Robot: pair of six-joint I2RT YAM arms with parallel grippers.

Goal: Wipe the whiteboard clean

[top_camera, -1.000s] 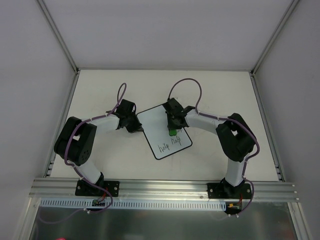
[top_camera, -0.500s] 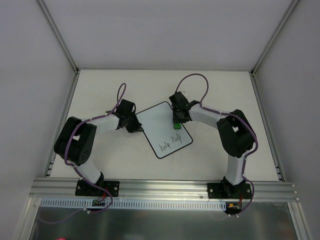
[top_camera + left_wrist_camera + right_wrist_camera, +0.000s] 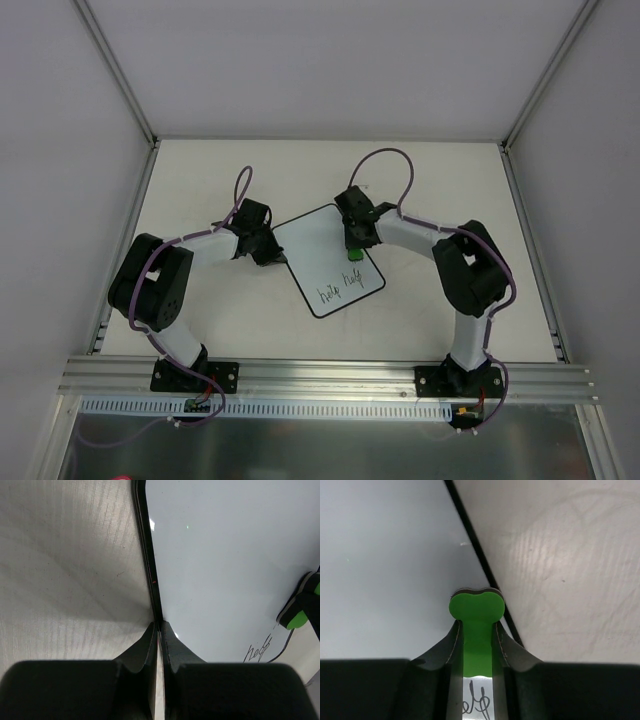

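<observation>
Whiteboard (image 3: 318, 255) as I see it from here: flat on the table (image 3: 200, 180), face up, set at a slant.

I make it out as a small white rectangle with rounded corners and a thin black border, lying about mid-table. Its long sides run far to near, with the near end swung to the right. Two handwritten words in black marker (image 3: 338, 288) sit side by side along the near short edge. The far part of the face is plain glossy white. My left wrist camera shows its surface (image 3: 225, 570) catching small glints, with the border a straight dark line against the table. The right wrist camera shows the opposite long edge.
</observation>
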